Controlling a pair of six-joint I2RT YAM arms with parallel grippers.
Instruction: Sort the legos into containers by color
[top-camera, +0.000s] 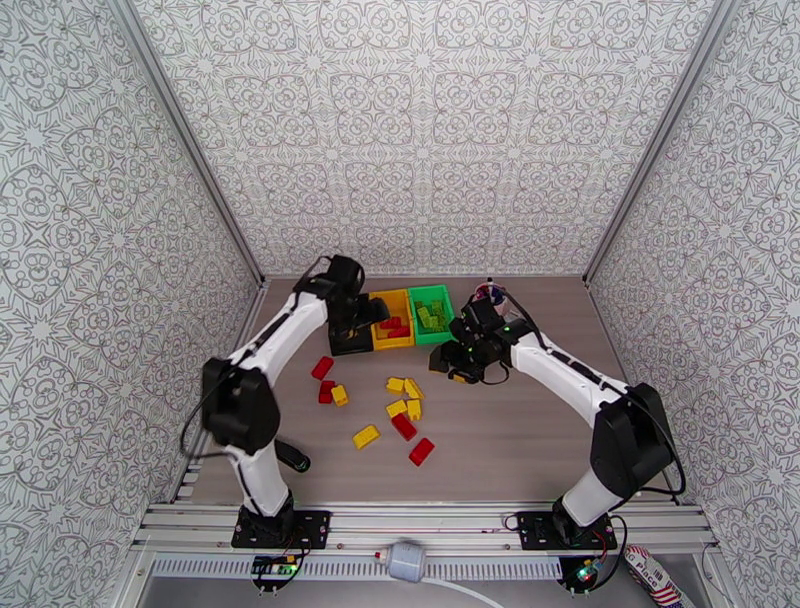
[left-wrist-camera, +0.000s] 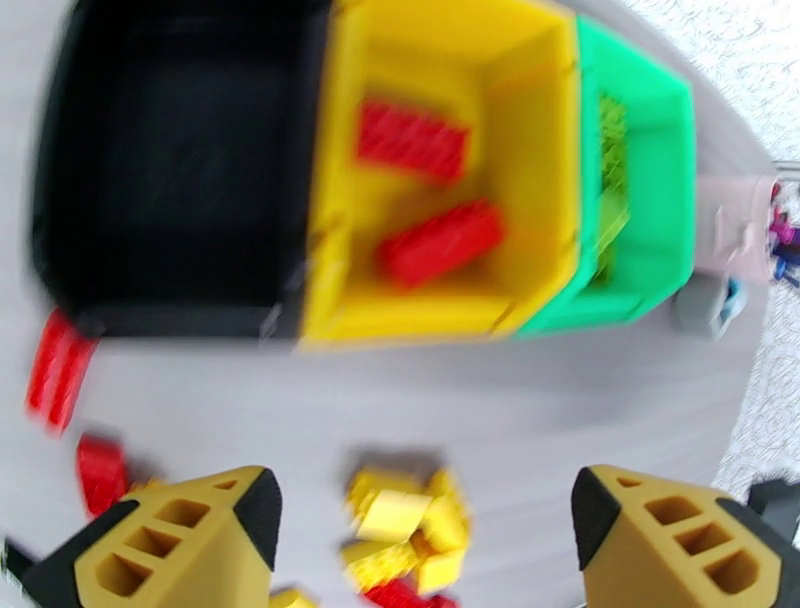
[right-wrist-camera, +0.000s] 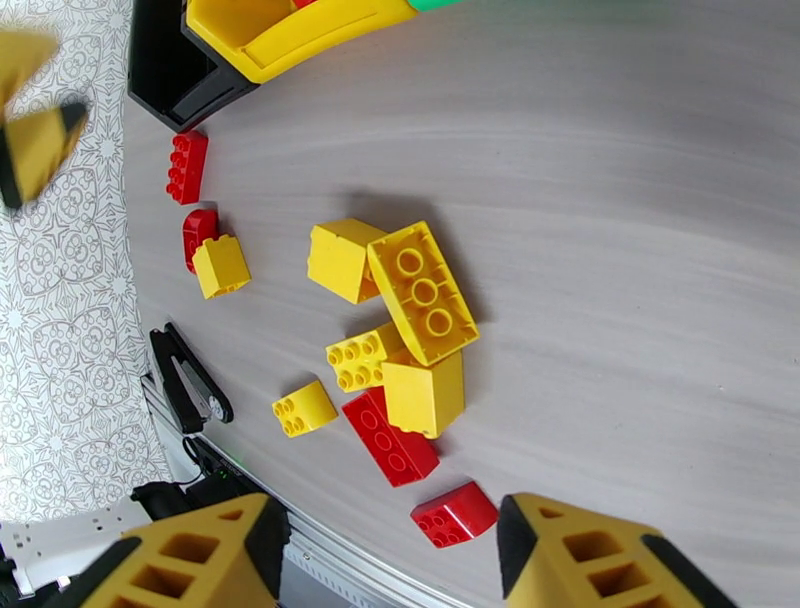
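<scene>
Seen from above, with 12 o'clock away from the arm bases, three bins stood in a touching row at the far middle of the table (top-camera: 540, 440). The black bin (left-wrist-camera: 180, 180) was at the row's 9 o'clock end, the yellow bin (left-wrist-camera: 530, 170) in the middle and the green bin (left-wrist-camera: 660, 220) at the 3 o'clock end. A pink cup (top-camera: 488, 294) stood just beside the green bin at 3 o'clock.

Two red legos (left-wrist-camera: 440, 243) lay in the yellow bin. Lime legos (left-wrist-camera: 612, 140) lay in the green bin.

The left gripper (left-wrist-camera: 428, 500) hung above the black bin. Its fingers stood wide apart with nothing between them. The right gripper (top-camera: 455, 365) hung over the table at 5 o'clock of the green bin, also spread and empty.

The loose legos lay at 6 o'clock of the bins. One red lego (top-camera: 322, 367) lay near the black bin at 7 o'clock. Just beyond it, again at 6 o'clock, a red and yellow pair (top-camera: 333, 393) touched each other. Four yellow legos (right-wrist-camera: 422, 292) were clustered at the table's middle, one of them lying hollow side up. A long red lego (right-wrist-camera: 390, 435) touched the cluster at 6 o'clock. A small yellow lego (right-wrist-camera: 305, 408) lay apart at 8 o'clock of the cluster. A last red lego (right-wrist-camera: 455, 513) lay at 5 o'clock, nearest the bases.
</scene>
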